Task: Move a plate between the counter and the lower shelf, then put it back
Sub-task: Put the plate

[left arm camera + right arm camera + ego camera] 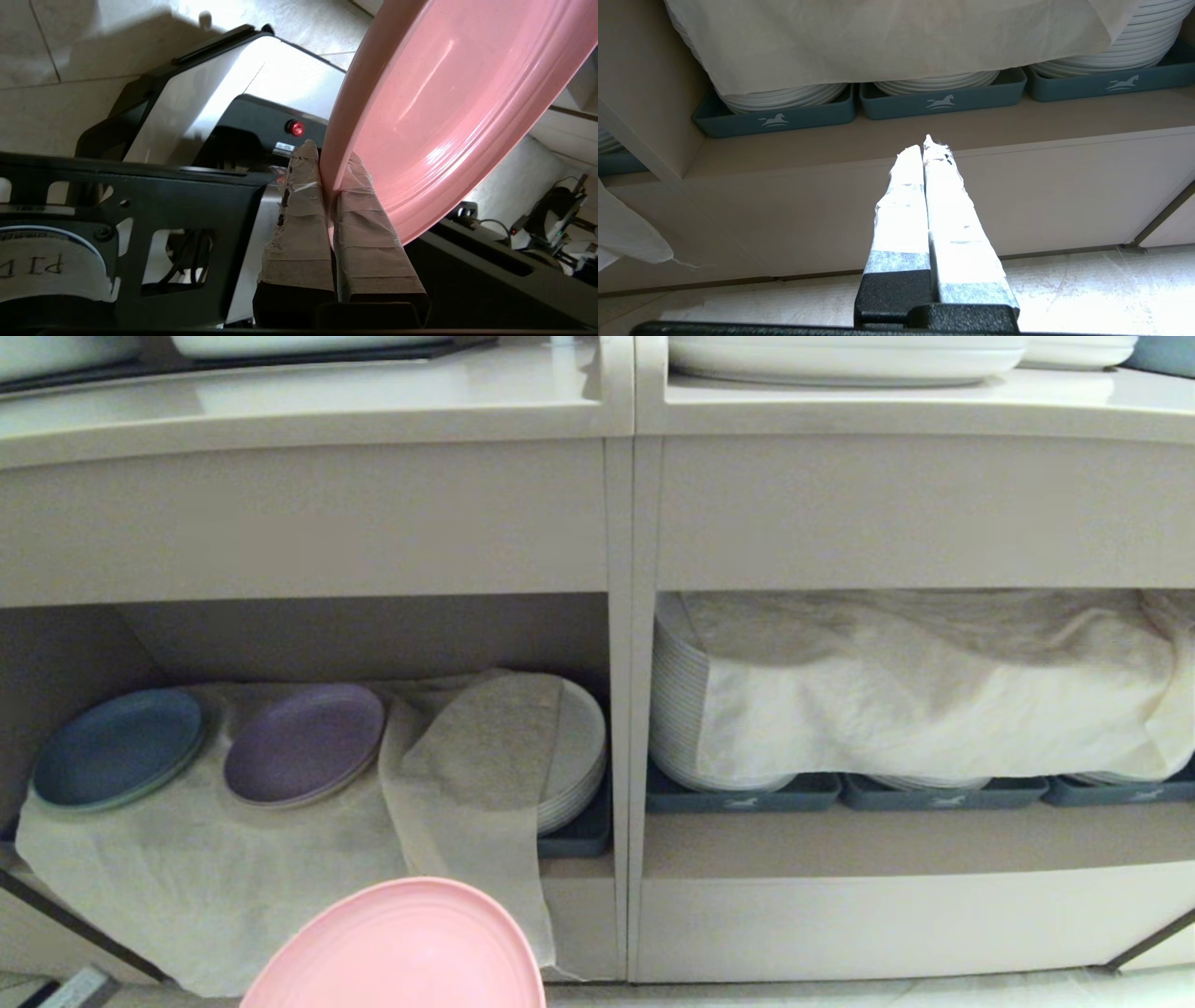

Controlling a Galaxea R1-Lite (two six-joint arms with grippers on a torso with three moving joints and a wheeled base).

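The pink plate [406, 947] hangs low in the head view, in front of the lower shelf [308, 644] and below its opening. In the left wrist view my left gripper [328, 163] is shut on the rim of the plate [458, 107], one taped finger on each face, and the plate stands steeply tilted. The gripper itself is out of the head view. The counter [308, 401] runs along the top. My right gripper [926, 145] is shut and empty, pointing at the cabinet front below the right cubby; it holds nothing.
In the lower shelf a blue plate [117, 747] and a purple plate [303, 742] lie on a white cloth [233, 868] that hangs over the front; a cloth-covered stack [560, 756] sits beside the divider [621, 709]. Tall white plate stacks [681, 709] in grey-blue trays [943, 100] fill the right cubby.
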